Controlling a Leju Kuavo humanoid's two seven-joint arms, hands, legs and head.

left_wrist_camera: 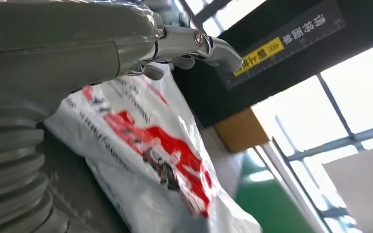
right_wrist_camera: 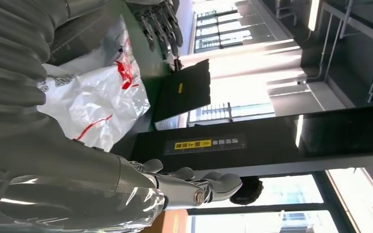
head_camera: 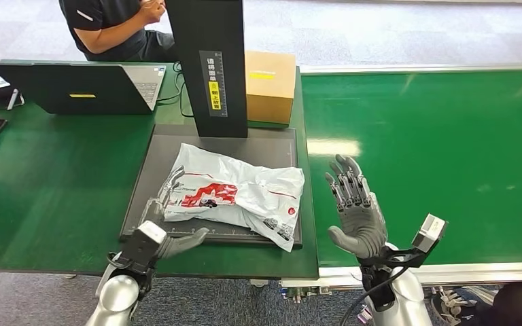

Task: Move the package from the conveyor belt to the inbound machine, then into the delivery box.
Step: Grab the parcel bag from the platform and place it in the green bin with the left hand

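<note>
You can see the package [head_camera: 234, 195], a white plastic mailer with red print, lying flat on the dark platform of the inbound machine [head_camera: 149, 178], just in front of the machine's black upright column [head_camera: 207, 64] and overhanging the platform's near right corner. Your left hand [head_camera: 177, 242] sits at the platform's near edge just beside the package, fingers spread and grasping nothing. Your right hand [head_camera: 355, 207] stands released too, fingers upright and apart, to the right of the package over the green conveyor belt [head_camera: 442, 156].
</note>
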